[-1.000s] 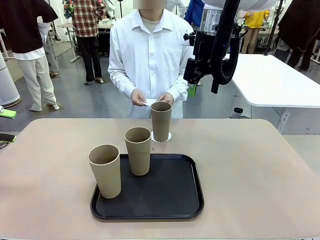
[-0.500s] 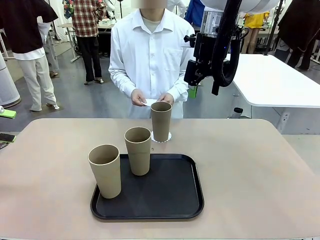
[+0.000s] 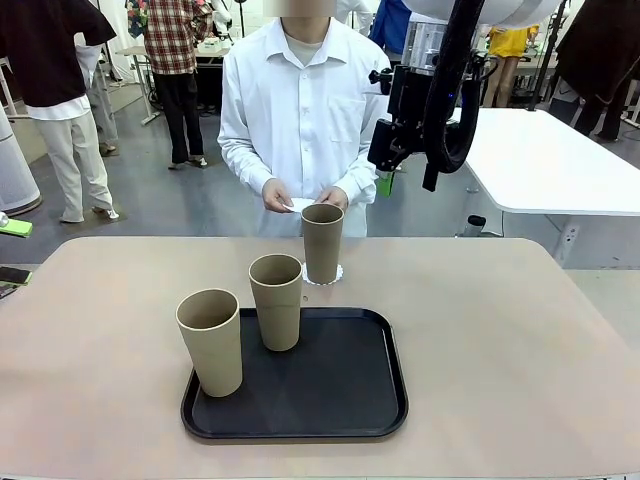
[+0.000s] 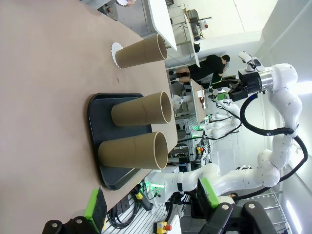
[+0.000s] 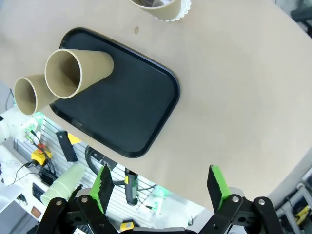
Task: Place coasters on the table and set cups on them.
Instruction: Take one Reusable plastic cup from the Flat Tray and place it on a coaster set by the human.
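One tan cup (image 3: 322, 243) stands on a white lacy coaster (image 3: 323, 275) at the far middle of the beige table (image 3: 500, 350). Two more cups (image 3: 275, 300) (image 3: 211, 342) stand upright on the black tray (image 3: 340, 390). The person across the table holds white coasters (image 3: 300, 204) in both hands just behind the far cup. My right gripper (image 5: 160, 187) hangs open and empty high above the table, looking down on the tray (image 5: 131, 107) and the cup on its coaster (image 5: 183, 11). My left gripper (image 4: 152, 202) is open and empty, well back from the tray (image 4: 97, 141).
A white table (image 3: 540, 160) stands behind at the right. My left gripper's fingers show at the beige table's left edge. My raised right arm (image 3: 430, 100) hangs over the far right side. People stand farther back at the left.
My raised right arm has drifted very slightly. The cups, the coaster and the person's hands have not moved.
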Action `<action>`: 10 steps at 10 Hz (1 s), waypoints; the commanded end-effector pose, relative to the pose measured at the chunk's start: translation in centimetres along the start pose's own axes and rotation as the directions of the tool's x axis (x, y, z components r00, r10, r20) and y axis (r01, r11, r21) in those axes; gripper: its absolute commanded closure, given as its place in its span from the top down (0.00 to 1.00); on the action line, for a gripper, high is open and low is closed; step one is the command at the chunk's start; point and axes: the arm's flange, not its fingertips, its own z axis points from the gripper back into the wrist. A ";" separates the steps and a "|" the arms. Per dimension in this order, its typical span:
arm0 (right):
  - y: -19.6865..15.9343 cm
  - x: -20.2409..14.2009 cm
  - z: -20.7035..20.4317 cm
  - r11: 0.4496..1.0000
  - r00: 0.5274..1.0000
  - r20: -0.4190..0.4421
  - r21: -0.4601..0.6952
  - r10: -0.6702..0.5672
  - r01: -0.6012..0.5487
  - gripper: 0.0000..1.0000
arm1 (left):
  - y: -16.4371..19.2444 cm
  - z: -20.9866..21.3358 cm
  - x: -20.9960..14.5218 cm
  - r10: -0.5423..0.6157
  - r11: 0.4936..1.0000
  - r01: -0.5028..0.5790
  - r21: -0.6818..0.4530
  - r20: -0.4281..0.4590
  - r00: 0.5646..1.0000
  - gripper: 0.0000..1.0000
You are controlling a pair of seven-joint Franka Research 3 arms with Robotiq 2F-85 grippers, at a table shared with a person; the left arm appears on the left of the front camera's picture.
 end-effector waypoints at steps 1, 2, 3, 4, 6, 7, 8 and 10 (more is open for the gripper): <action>-6.3 -5.4 -2.2 0.971 0.983 0.141 0.223 -0.120 0.087 1.00 | 0.0 0.0 0.1 -0.014 1.000 0.015 -0.021 0.014 1.000 1.00; -11.0 -8.1 -4.3 0.907 0.964 0.164 0.401 -0.207 0.127 1.00 | 0.0 0.0 0.1 -0.014 1.000 0.015 -0.021 0.014 1.000 1.00; -14.9 -10.6 -5.8 0.845 0.951 0.187 0.522 -0.247 0.116 1.00 | 0.0 0.0 0.1 -0.014 1.000 0.015 -0.021 0.014 1.000 1.00; -18.4 -13.2 -7.0 0.767 0.942 0.217 0.639 -0.256 0.061 1.00 | 0.0 0.0 0.1 -0.014 1.000 0.015 -0.021 0.014 1.000 1.00; -24.1 -18.5 -9.6 0.585 0.918 0.272 0.809 -0.287 -0.056 1.00 | 0.0 0.0 0.1 -0.014 1.000 0.015 -0.021 0.014 1.000 1.00; -26.4 -20.6 -10.8 0.512 0.897 0.291 0.854 -0.332 -0.088 1.00 | 0.0 0.0 0.1 -0.014 1.000 0.015 -0.021 0.014 1.000 1.00; -28.4 -22.5 -12.1 0.446 0.871 0.284 0.891 -0.401 -0.086 1.00 | 0.0 0.0 0.1 -0.014 1.000 0.015 -0.021 0.014 1.000 1.00; -31.2 -25.8 -15.6 0.344 0.816 0.222 0.939 -0.534 -0.030 1.00 | 0.0 0.0 0.1 -0.014 1.000 0.015 -0.021 0.014 1.000 1.00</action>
